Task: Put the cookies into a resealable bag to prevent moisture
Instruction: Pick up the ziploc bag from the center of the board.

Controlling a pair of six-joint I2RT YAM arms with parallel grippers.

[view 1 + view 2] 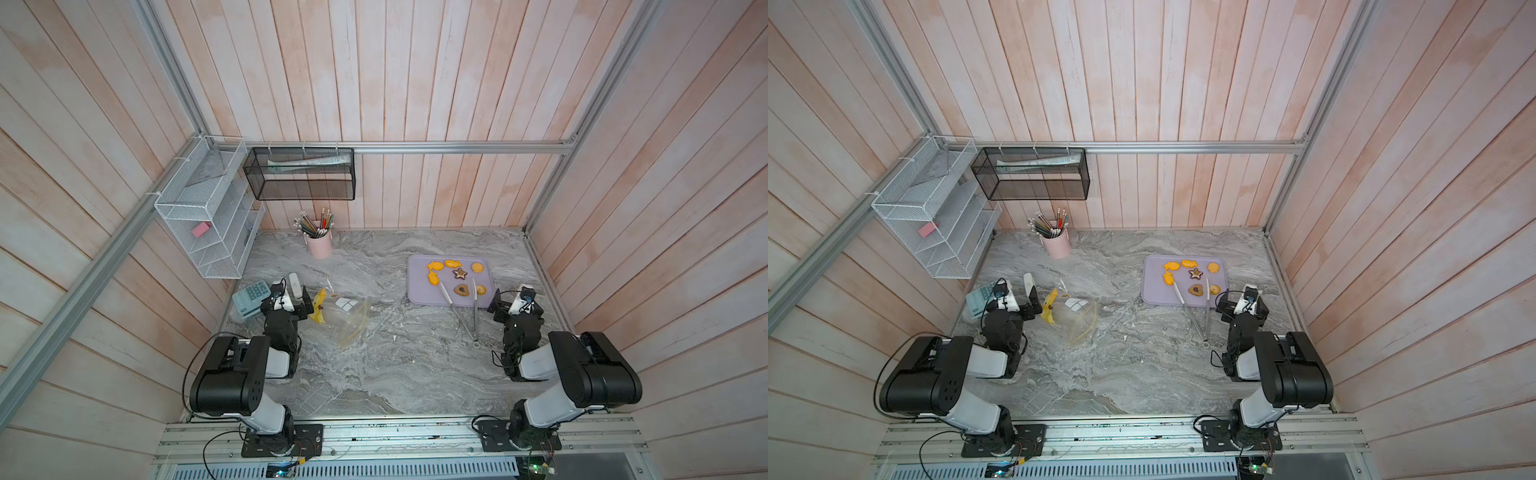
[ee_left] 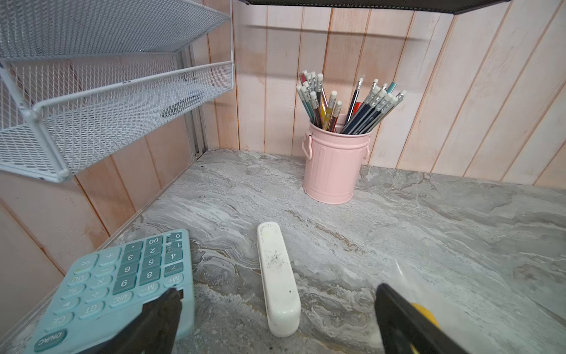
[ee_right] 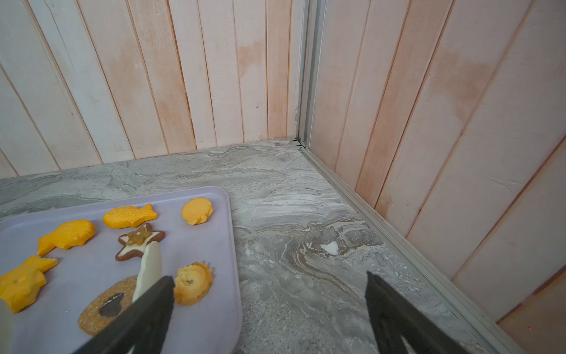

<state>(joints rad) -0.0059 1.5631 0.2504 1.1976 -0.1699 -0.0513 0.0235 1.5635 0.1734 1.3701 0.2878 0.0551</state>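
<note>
Your left arm (image 1: 226, 380) and right arm (image 1: 594, 374) match: bulky black joint housings, white link shells, thin black cables (image 1: 185, 384) looping beside them, black bolted base plates (image 1: 282, 440). Your left hand (image 2: 277, 292) and right hand (image 3: 269, 279) show matte black tapered fingers (image 3: 144, 315)

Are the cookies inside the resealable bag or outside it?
Outside. The cookies lie on the lilac tray; the resealable bag lies apart from it.

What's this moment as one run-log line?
left gripper: open, empty | right gripper: open, empty | small orange and brown cookies: on flat lilac tray | clear crinkly resealable bag: on tabletop
</note>
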